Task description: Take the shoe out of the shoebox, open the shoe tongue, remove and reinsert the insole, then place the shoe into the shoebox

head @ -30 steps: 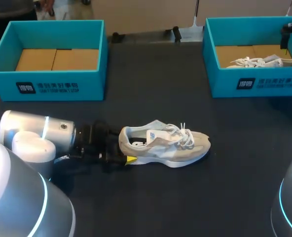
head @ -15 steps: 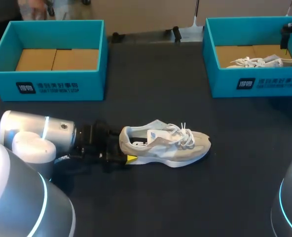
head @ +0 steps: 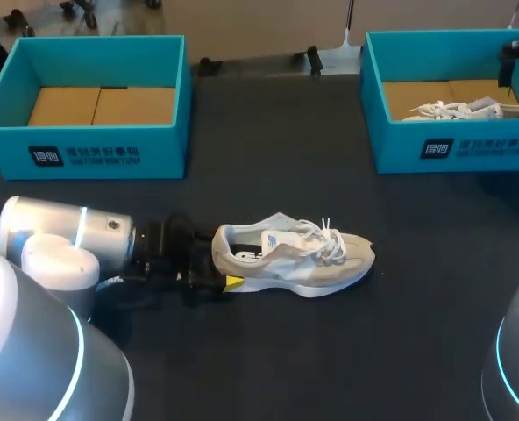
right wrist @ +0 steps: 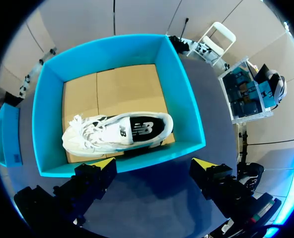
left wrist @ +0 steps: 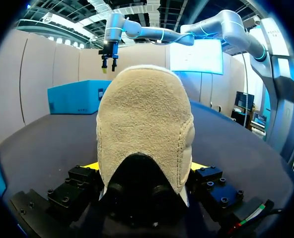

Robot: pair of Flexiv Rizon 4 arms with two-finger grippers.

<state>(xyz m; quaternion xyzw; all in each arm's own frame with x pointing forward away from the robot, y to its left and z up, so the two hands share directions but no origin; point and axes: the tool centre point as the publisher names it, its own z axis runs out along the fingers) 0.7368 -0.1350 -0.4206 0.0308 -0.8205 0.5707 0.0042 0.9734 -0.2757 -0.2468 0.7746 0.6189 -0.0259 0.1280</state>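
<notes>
While the left gripper (left wrist: 145,167) clamps just the heel of the shoe (head: 295,254) on the worktop (head: 330,351), the unsupported toe may sag, twisting the shoe loose when lifted.

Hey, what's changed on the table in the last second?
Nothing visibly changed. The left gripper is shut on the heel of the shoe. The right gripper hangs open above the box holding the other shoe.
</notes>
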